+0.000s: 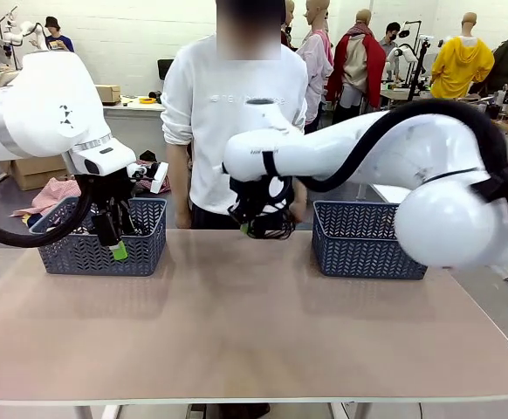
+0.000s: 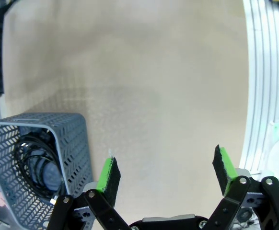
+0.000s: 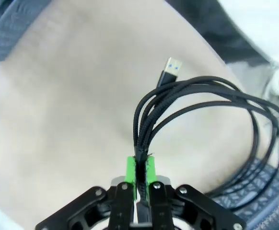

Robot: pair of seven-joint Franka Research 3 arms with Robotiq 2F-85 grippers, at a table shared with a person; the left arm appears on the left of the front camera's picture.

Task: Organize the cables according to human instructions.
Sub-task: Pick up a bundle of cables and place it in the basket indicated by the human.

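Front view: a tan table [image 1: 236,323] carries two dark grey lattice baskets along its far edge, the left basket [image 1: 97,236] toward the far left corner and the right basket [image 1: 367,240] toward the far right. A person [image 1: 232,113] in a white top stands behind the far edge, between the baskets.

Left arm: it enters from the left with the wrist turned downward. The left gripper [image 1: 117,246] hangs in front of the left basket's near wall, its green-padded fingers pointing at the table. In the left wrist view the left gripper [image 2: 170,170] has its fingers spread wide with bare table between them, holding nothing. To one side stands the same basket [image 2: 72,143], with a coiled black cable [image 2: 34,158] lying inside it.

Right arm: it reaches from the right across the middle of the table, forearm roughly level, a thick black hose arching over it. The right gripper [image 1: 258,229] points down above the far edge, just in front of the person, with dark loops of cable hanging about it. In the right wrist view the right gripper [image 3: 140,171] has its pads pressed together on a bundled black braided cable [image 3: 197,110]. The loops fan outward above the table, and a metal USB plug [image 3: 169,71] with a blue insert sticks out beyond them.
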